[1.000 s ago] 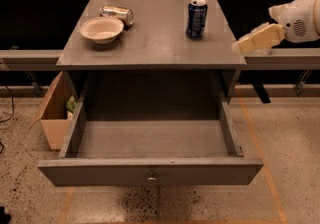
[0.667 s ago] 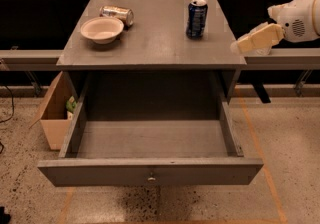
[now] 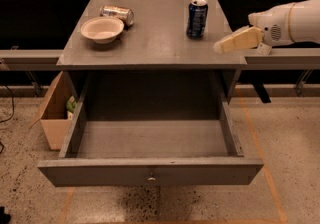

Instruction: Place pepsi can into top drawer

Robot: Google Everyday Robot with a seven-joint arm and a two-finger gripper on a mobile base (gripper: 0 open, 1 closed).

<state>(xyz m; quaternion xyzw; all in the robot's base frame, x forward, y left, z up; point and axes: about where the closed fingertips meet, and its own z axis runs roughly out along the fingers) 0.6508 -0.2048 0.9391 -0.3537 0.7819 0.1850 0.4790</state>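
Observation:
The pepsi can (image 3: 197, 18), dark blue with a silver top, stands upright on the grey cabinet top (image 3: 150, 43), right of centre. The top drawer (image 3: 150, 170) is pulled fully open below, empty inside, with a small round knob on its front panel. My gripper (image 3: 225, 45) reaches in from the right on a white arm (image 3: 295, 20), with its beige fingers (image 3: 240, 40) pointing left over the cabinet's right front corner. It is a short way right of and in front of the can, not touching it.
A beige bowl (image 3: 102, 29) and a silver-gold can (image 3: 117, 14) lying on its side sit at the cabinet top's left rear. A cardboard box (image 3: 54, 113) stands on the floor at the left. A rail and dark shelving run behind.
The gripper has moved slightly left toward the can. The can, bowl and drawer have not moved.

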